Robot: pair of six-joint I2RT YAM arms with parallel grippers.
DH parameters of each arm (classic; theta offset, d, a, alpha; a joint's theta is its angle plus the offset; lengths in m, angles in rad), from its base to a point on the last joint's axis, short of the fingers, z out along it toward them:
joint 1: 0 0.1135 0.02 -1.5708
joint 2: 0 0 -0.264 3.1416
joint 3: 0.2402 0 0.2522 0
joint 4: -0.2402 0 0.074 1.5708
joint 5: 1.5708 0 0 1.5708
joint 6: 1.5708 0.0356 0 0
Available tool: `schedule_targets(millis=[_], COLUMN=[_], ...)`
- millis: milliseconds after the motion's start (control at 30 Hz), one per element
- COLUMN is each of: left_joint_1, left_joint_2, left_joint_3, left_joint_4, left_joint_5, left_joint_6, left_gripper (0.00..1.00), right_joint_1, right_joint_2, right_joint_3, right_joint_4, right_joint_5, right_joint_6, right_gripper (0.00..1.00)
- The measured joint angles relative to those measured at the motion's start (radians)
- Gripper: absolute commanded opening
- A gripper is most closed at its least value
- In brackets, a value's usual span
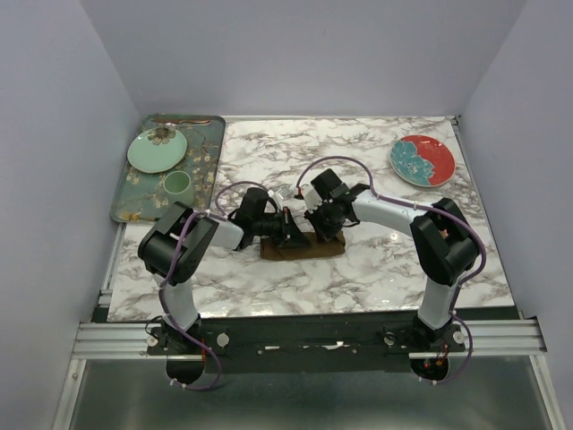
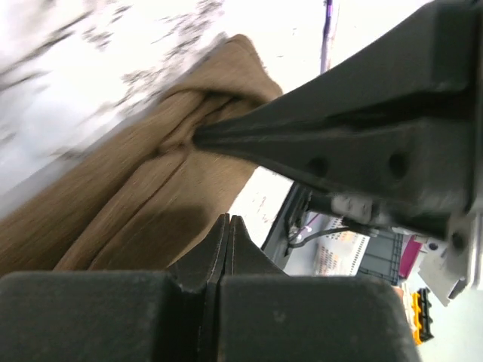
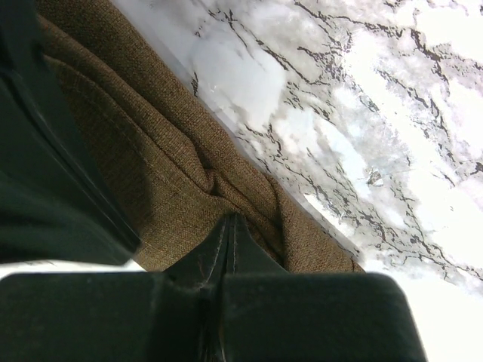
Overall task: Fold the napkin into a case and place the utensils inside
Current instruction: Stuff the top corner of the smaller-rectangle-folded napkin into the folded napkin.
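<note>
The brown napkin (image 1: 304,249) lies mid-table as a narrow folded strip, the case. My right gripper (image 1: 324,226) is shut on a puckered fold of the napkin (image 3: 189,181) at its fingertips (image 3: 232,217). In the left wrist view its dark fingers (image 2: 339,128) come to a point in the gathered napkin (image 2: 136,196). My left gripper (image 1: 288,229) hovers over the strip's left half. Its jaws (image 2: 229,220) are pressed together with nothing seen between them. A thin copper-brown utensil (image 1: 179,120) rests at the tray's far edge.
A dark green floral tray (image 1: 208,170) at the far left holds a pale green plate (image 1: 157,150) and a small green cup (image 1: 176,184). A red and teal plate (image 1: 422,160) sits at the far right. Grey walls surround the marble table (image 1: 376,269).
</note>
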Motion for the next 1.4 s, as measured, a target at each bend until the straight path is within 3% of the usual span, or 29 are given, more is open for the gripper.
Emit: schedule_targets(millis=[367,667,800,1033,1233,1400], left_joint_1=[0.022,0.007,0.012,0.026,0.027,0.027], left_joint_2=[-0.2,-0.026,0.039,0.072,0.073,0.074], left_joint_3=[-0.087,-0.081,-0.047,-0.014,-0.007,-0.003], left_joint_4=[0.0,0.021,0.013,0.004,-0.009,-0.017], left_joint_5=[-0.006,-0.048,-0.054,-0.032,-0.029,-0.025], left_joint_6=[0.082,0.044,0.028,0.024,0.026,0.028], left_gripper=[0.0,0.0,0.0,0.0,0.0,0.0], right_joint_1=[0.0,0.0,0.0,-0.002,-0.016,-0.021], right_joint_2=[-0.001,-0.002,-0.006,-0.074,-0.214,-0.22], right_joint_3=[-0.002,-0.002,-0.005,-0.03,-0.032,-0.051], right_joint_4=[0.002,0.002,0.003,-0.041,-0.092,-0.11], right_joint_5=[0.0,0.0,-0.001,-0.001,0.022,0.046], right_joint_6=[0.0,0.0,-0.001,-0.012,-0.079,-0.117], right_gripper=[0.04,0.04,0.1,0.25,0.29,0.3])
